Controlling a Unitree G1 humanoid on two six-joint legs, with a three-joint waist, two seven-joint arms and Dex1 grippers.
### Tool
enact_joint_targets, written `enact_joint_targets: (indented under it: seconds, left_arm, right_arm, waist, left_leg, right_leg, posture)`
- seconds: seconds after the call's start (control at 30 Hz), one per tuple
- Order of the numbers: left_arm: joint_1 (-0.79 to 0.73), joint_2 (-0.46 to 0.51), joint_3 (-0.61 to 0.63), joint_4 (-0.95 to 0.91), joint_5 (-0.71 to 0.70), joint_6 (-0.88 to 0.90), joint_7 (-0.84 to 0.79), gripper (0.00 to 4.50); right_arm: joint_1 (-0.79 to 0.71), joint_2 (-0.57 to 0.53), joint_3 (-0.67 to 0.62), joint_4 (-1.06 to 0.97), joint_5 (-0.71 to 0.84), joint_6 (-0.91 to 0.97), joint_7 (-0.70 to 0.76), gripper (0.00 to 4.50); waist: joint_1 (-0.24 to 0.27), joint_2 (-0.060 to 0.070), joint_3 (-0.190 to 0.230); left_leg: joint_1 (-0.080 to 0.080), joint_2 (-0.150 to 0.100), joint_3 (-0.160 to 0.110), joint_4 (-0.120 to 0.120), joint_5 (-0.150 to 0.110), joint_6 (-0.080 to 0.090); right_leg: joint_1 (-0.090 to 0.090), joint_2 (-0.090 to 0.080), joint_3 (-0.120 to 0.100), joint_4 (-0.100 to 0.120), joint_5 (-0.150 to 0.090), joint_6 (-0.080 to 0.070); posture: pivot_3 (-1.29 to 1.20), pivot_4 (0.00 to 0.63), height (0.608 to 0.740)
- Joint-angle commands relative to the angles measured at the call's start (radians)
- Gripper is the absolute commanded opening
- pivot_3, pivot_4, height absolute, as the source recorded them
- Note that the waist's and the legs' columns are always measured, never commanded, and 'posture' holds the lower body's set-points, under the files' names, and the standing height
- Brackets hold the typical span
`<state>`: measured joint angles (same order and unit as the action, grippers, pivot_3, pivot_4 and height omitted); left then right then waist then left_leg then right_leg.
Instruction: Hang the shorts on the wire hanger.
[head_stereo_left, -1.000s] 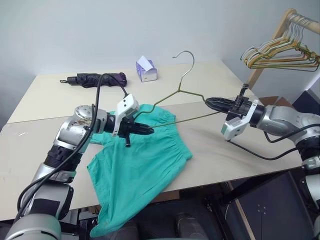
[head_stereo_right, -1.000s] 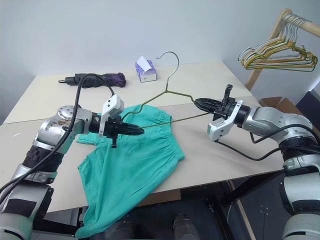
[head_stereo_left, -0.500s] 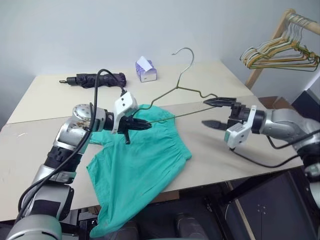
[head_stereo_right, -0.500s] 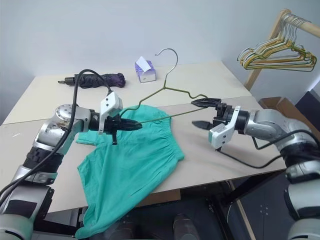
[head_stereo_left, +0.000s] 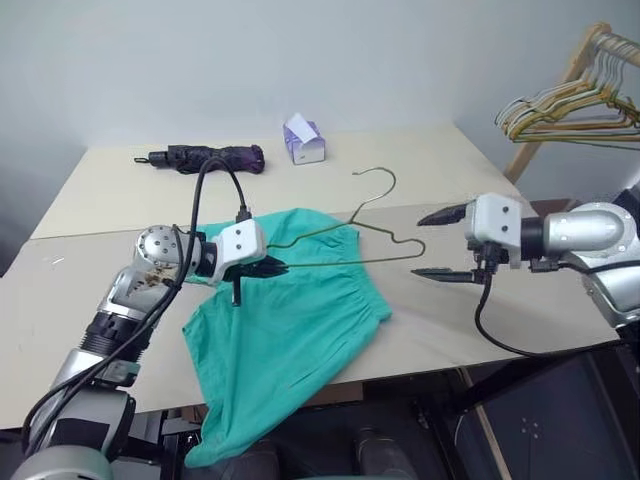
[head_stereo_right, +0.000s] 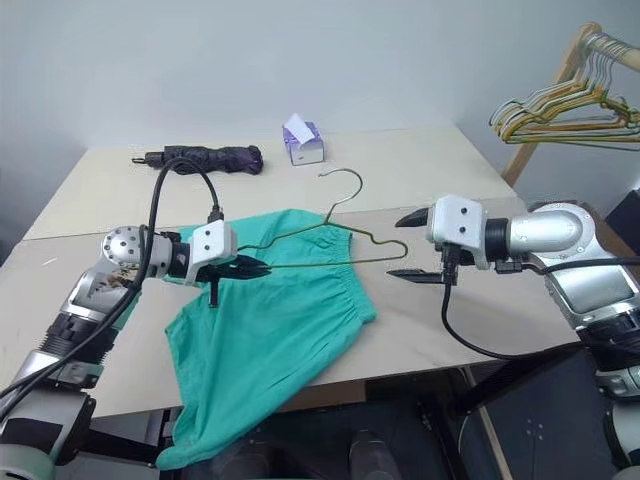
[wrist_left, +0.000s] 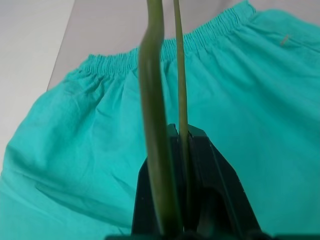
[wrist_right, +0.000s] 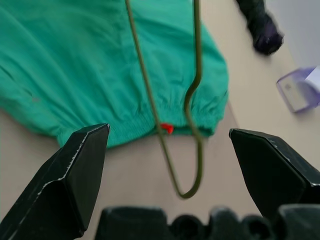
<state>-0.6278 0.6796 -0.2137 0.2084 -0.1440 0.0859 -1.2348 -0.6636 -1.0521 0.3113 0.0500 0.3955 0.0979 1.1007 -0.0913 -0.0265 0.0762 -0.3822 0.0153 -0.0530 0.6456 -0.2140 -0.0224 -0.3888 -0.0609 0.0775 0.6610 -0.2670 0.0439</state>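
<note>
The teal shorts (head_stereo_left: 290, 330) lie spread on the table (head_stereo_left: 450, 160), one leg hanging over the front edge. My left gripper (head_stereo_left: 265, 266) is shut on the left corner of the wire hanger (head_stereo_left: 350, 262), and holds it nearly flat just above the shorts' waistband. In the left wrist view the wire hanger (wrist_left: 152, 100) runs out from between the closed fingers over the shorts (wrist_left: 260, 100). My right gripper (head_stereo_left: 433, 243) is open, one finger above the other. The hanger's free right corner (wrist_right: 192, 187) sits just ahead of the gap between them, touching neither finger.
A folded dark umbrella (head_stereo_left: 210, 157) and a purple tissue box (head_stereo_left: 305, 140) sit at the back of the table. A wooden rack with a bunch of coloured hangers (head_stereo_left: 570, 105) stands at the far right, beyond the table's edge.
My right gripper let go of the hanger's right corner, opened wide, rolled and drew back slightly. The hanger dropped from tilted up to nearly flat over the shorts, held by the left gripper alone.
</note>
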Motion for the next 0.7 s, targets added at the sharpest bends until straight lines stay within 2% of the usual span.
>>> enact_joint_targets:
  seconds: [0.03,0.27,0.33,0.43,0.7]
  left_arm:
    - [-0.018,-0.011,0.031,-0.057,-0.036,-0.017,-0.013,0.0]
    - [-0.011,-0.02,0.029,-0.09,-0.045,-0.008,-0.023,0.0]
    - [-0.011,-0.019,0.027,-0.091,-0.044,-0.012,-0.029,0.0]
    - [-0.012,-0.02,0.027,-0.091,-0.042,-0.016,-0.038,0.0]
    - [-0.019,-0.032,0.018,-0.087,-0.041,-0.031,-0.054,0.0]
  right_arm:
    - [-0.085,0.042,0.01,0.016,-0.096,0.091,0.031,4.49]
    - [-0.157,0.128,0.036,0.117,-0.228,0.098,0.126,4.49]
    - [-0.163,0.139,0.031,0.122,-0.24,0.104,0.161,4.13]
    - [-0.168,0.154,0.019,0.129,-0.254,0.101,0.193,3.29]
    - [-0.16,0.158,0.006,0.141,-0.298,0.073,0.227,0.58]
  waist:
    - [-0.002,0.0,0.0]
    - [0.001,0.0,0.0]
    - [0.001,0.0,0.0]
    - [0.001,0.0,0.0]
    - [0.0,0.0,0.0]
  left_leg:
    - [0.0,0.0,0.0,0.0,0.0,0.0]
    - [-0.001,0.0,-0.001,0.0,0.0,0.0]
    - [-0.001,0.0,-0.001,0.001,0.0,0.0]
    - [-0.001,0.0,-0.001,0.001,0.0,0.0]
    - [-0.001,0.0,-0.001,0.001,0.0,0.0]
  right_leg:
    - [0.0,0.0,0.0,0.0,0.0,0.0]
    - [-0.001,0.0,-0.001,0.0,0.0,0.0]
    - [-0.001,0.0,-0.001,0.0,0.0,0.0]
    - [-0.001,0.0,-0.001,0.0,0.0,0.0]
    - [-0.001,0.0,-0.002,0.0,0.0,0.0]
  posture:
    - [-0.03,0.008,0.74]
    - [-0.02,0.007,0.74]
    - [-0.02,0.007,0.74]
    - [-0.02,0.007,0.74]
    - [-0.02,0.008,0.74]
